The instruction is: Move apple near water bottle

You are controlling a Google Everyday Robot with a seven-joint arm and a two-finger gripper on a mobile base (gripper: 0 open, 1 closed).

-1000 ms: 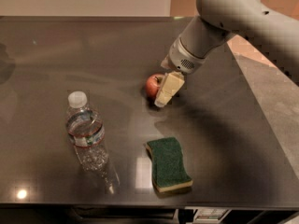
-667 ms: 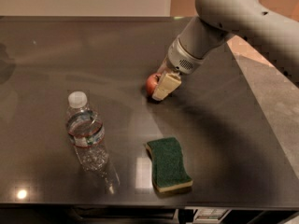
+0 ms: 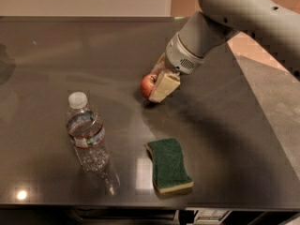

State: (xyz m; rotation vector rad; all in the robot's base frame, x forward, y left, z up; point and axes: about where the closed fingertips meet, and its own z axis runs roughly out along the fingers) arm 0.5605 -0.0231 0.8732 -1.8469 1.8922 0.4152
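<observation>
Light: dim, warm — from overhead.
Glare: two spots shone on the front of the table [image 3: 56, 55].
Shadow: lay soft beside the gripper [image 3: 157, 89] at the apple [image 3: 147, 84].

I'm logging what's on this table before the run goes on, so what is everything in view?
table: one, dark grey and glossy, fills most of the view
apple: one, red with yellowish patches, middle of the table, right of and beyond the bottle
water bottle: one, clear with a white cap and a blue-red label band, near left part of the table
sponge: one, green top on a yellowish base, near edge, right of the bottle
floor: grey, beyond the table's right edge
arm: one, light grey, reaching in from the upper right
gripper: one, cream-coloured, down at the apple's right side
</observation>
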